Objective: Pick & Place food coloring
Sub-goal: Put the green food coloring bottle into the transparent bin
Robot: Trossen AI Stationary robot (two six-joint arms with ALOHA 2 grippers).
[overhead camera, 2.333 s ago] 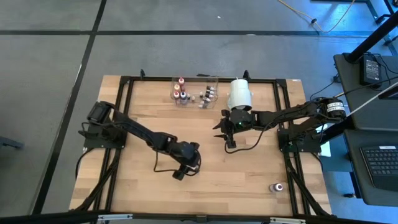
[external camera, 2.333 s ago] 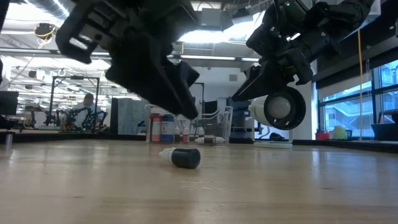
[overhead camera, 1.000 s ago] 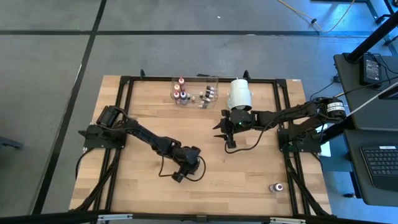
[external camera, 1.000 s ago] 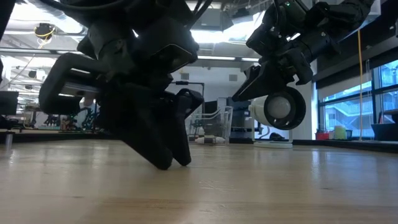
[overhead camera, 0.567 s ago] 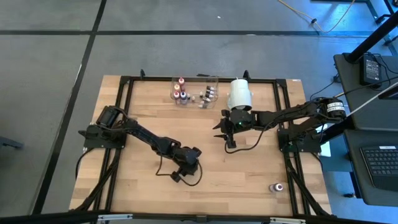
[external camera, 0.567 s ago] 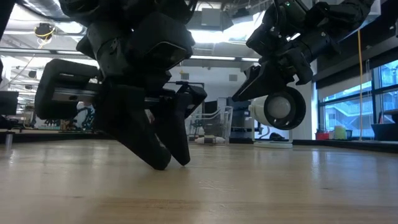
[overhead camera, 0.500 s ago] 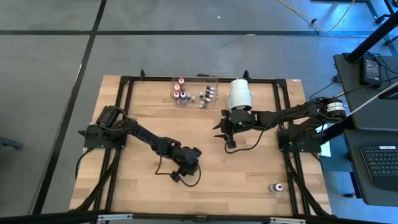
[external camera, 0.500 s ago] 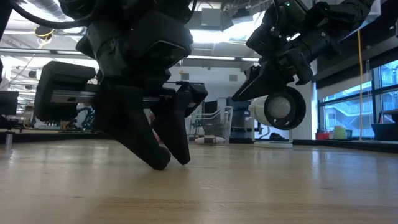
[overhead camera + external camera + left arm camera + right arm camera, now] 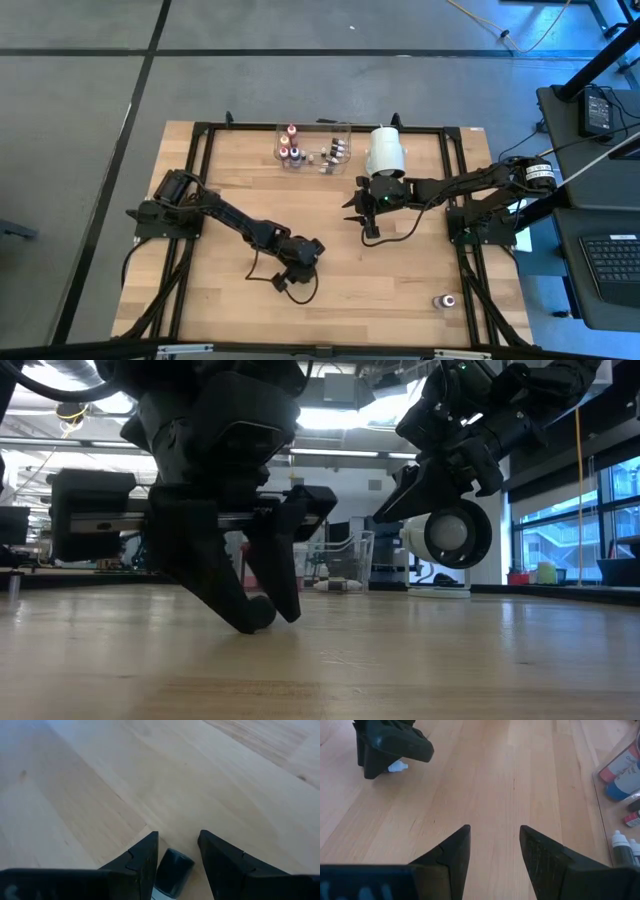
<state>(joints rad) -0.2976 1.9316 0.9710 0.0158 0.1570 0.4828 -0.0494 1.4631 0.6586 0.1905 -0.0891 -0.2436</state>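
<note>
The left gripper has been lowered onto the worktop near its middle, and the dark food coloring bottle now lies between the open fingers; the right gripper stays parted, empty.

The tabletop was pale wood laid in long planks, smooth, with fine grain and a soft sheen at low angle. A black metal frame edged it. The left gripper had matt black plastic fingers with faint scuffs; between them lay a dark vial of semi-glossy plastic with a white tip. The right gripper had the same dull black fingers, finely scratched. At the tabletop's 12 o'clock edge stood a clear, glossy plastic tray holding small bottles with shiny tops, and just beside it a smooth white cylinder. The floor was grey and matt.
</note>
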